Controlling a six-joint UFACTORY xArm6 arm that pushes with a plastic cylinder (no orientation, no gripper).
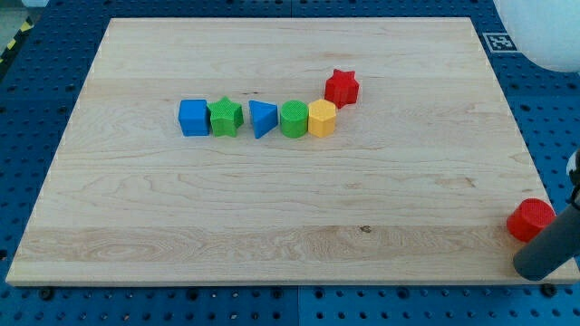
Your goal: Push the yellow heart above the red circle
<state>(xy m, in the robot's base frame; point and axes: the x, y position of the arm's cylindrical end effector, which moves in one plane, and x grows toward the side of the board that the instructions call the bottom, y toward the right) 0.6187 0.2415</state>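
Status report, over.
My tip at view's bottom right, just below red circle. Yellow heart not visible on board. My arm blocking part of the view.

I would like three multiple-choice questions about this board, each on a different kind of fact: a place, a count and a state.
1. Where is the red circle?
A. low at the view's right edge
B. inside the row
C. at the view's top left

2. How many blocks show?
A. five
B. seven
C. nine

3. How does the yellow block stand?
A. alone
B. against the green round block
C. on top of the red star

Answers:
1. A, as it lies apart from the others, with my tip just below it.
2. B, with five in the row, plus the star and the circle.
3. B, since no gap shows between them.
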